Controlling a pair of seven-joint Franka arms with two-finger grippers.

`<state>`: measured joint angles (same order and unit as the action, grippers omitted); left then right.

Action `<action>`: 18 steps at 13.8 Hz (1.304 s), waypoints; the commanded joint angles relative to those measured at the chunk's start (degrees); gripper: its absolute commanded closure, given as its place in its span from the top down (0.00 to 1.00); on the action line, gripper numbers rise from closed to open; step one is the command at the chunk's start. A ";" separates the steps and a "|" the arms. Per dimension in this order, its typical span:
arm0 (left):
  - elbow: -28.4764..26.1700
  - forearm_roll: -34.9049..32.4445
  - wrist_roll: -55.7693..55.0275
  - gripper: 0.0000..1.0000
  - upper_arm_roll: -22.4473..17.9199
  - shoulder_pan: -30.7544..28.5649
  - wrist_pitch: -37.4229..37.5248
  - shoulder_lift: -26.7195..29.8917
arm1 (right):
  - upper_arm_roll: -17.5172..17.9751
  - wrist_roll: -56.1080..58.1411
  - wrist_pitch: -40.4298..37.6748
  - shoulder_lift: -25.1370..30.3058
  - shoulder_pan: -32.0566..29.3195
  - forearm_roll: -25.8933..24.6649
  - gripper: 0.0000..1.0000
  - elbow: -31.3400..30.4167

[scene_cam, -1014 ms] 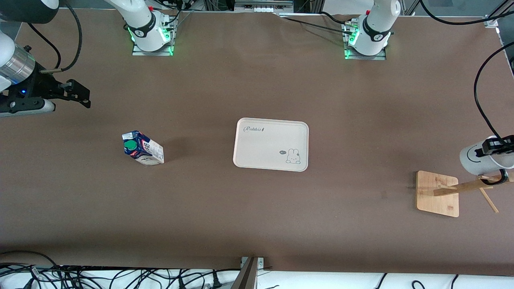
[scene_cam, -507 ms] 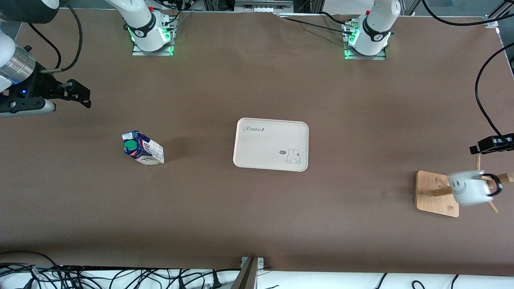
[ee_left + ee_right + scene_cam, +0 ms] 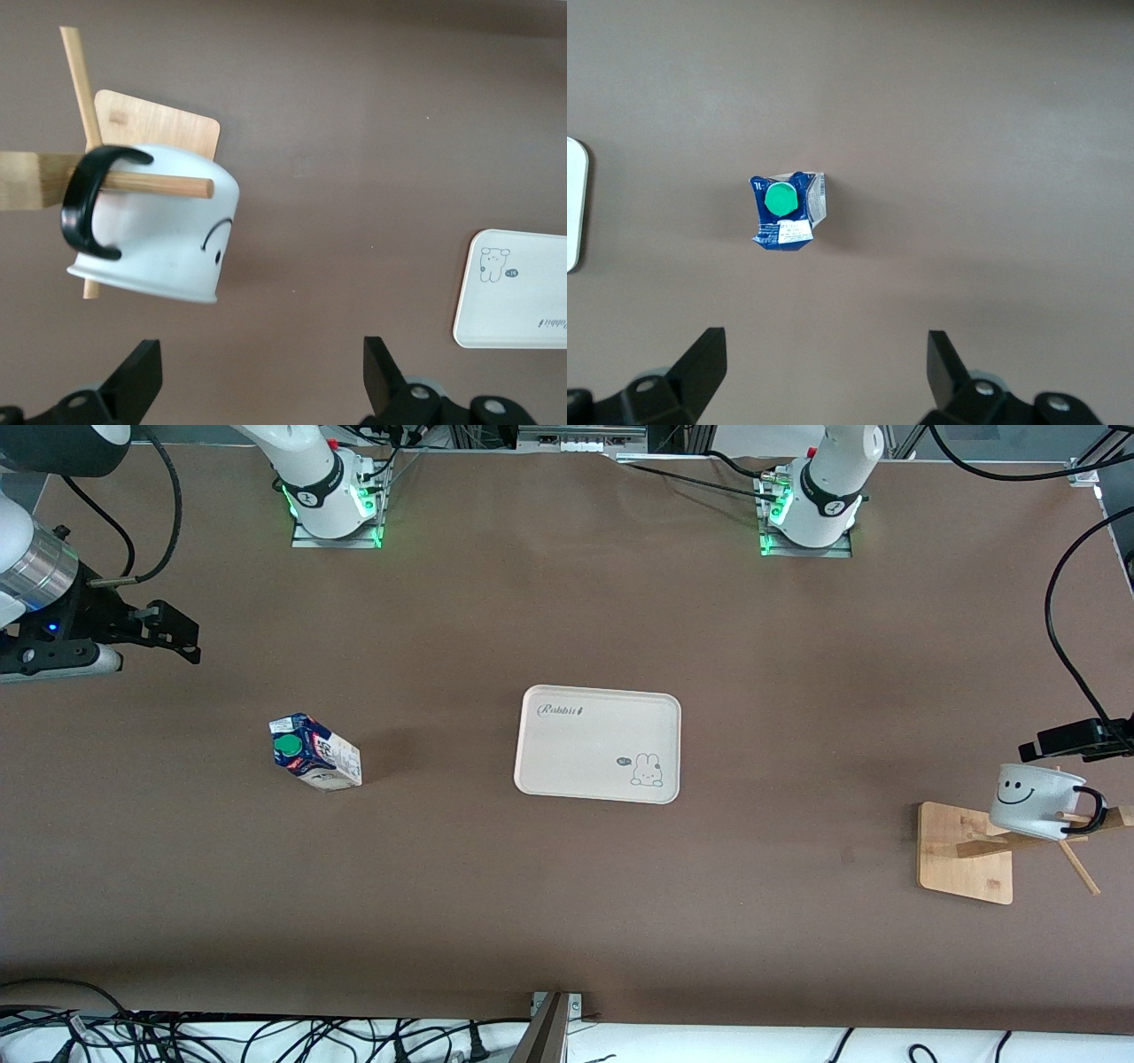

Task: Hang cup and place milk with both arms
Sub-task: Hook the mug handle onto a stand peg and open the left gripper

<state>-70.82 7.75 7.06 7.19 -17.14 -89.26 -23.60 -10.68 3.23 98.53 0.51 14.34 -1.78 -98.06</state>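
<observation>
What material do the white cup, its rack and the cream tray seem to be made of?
The small white smiley-face cup with a black handle looks like glazed ceramic, as its surface is smooth with a soft sheen. The pale wooden peg rack appears to be bamboo or light wood, showing grain and a matt tan tone. The cream rectangular tray with a rabbit print looks like matt plastic or melamine, though this is uncertain.

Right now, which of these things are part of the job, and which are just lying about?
Part of the job:
cup, hanging by its handle on a peg of the rack
milk, standing on the table
tray, bare
left gripper, open over the rack
right gripper, open, waiting

Lying about:
cables at the table's edge
</observation>
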 commanded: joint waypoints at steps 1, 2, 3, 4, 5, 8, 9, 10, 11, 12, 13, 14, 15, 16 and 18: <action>-0.37 0.77 0.32 1.00 0.11 0.17 3.64 2.15 | 0.04 -0.16 0.35 -0.08 -0.02 -0.77 1.00 0.86; -0.37 0.77 0.32 1.00 0.28 0.52 4.78 2.59 | 0.13 -0.16 0.35 -0.08 -0.02 -0.77 1.00 0.86; -0.37 0.60 0.32 1.00 0.37 1.13 5.14 2.94 | 0.13 -0.16 0.35 -0.08 -0.02 -0.77 1.00 0.86; -0.37 -0.45 0.32 1.00 0.54 1.58 5.67 3.46 | 0.05 -0.16 0.35 -0.08 -0.02 -0.68 1.00 0.86; -0.37 -1.68 0.32 1.00 0.55 3.23 6.37 3.90 | 0.04 -0.24 0.35 -0.16 -0.02 -0.68 1.00 0.86; -0.28 -7.47 -0.47 1.00 0.55 7.72 6.90 4.96 | 0.13 -0.16 0.61 -0.16 -0.02 -0.77 1.00 0.86; -0.20 -8.45 -0.82 1.00 0.55 8.69 6.90 4.96 | 0.13 -0.16 0.61 -0.16 -0.02 -0.77 1.00 0.86; -0.11 -9.15 -1.87 1.00 0.55 9.40 6.90 5.14 | 0.13 -0.16 0.61 -0.16 -0.02 -0.68 1.00 0.86; -0.19 -9.94 -2.57 1.00 0.55 10.36 6.99 5.40 | 0.13 -0.24 0.61 -0.16 -0.02 -0.68 1.00 0.86; -0.19 -10.56 -2.75 1.00 0.55 10.89 6.99 5.49 | 0.13 -0.24 0.61 -0.16 -0.02 -0.77 1.00 0.86; -0.19 -10.74 -2.84 1.00 0.55 11.59 6.99 5.49 | 0.13 -0.24 0.61 -0.16 -0.02 -0.68 1.00 0.86; -0.11 -11.00 -2.84 1.00 0.46 11.95 6.82 5.40 | 0.13 -0.24 0.61 -0.16 -0.02 -0.68 1.00 0.86; -0.02 -12.05 -2.67 1.00 0.46 11.95 6.73 5.40 | 0.13 -0.24 0.53 -0.16 -0.02 -0.68 1.00 0.86; -0.02 -12.15 -2.67 1.00 0.46 11.95 6.73 5.40 | 0.13 -0.24 0.61 -0.16 -0.02 -0.68 1.00 0.86; -0.02 -12.15 -2.67 1.00 0.46 11.95 6.81 5.40 | 0.13 -0.24 0.53 -0.16 -0.02 -0.68 1.00 0.86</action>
<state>-70.70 -2.81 4.73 7.87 -5.58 -83.01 -19.06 -10.69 3.23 99.37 0.51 14.34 -1.78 -98.06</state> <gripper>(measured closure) 0.000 0.000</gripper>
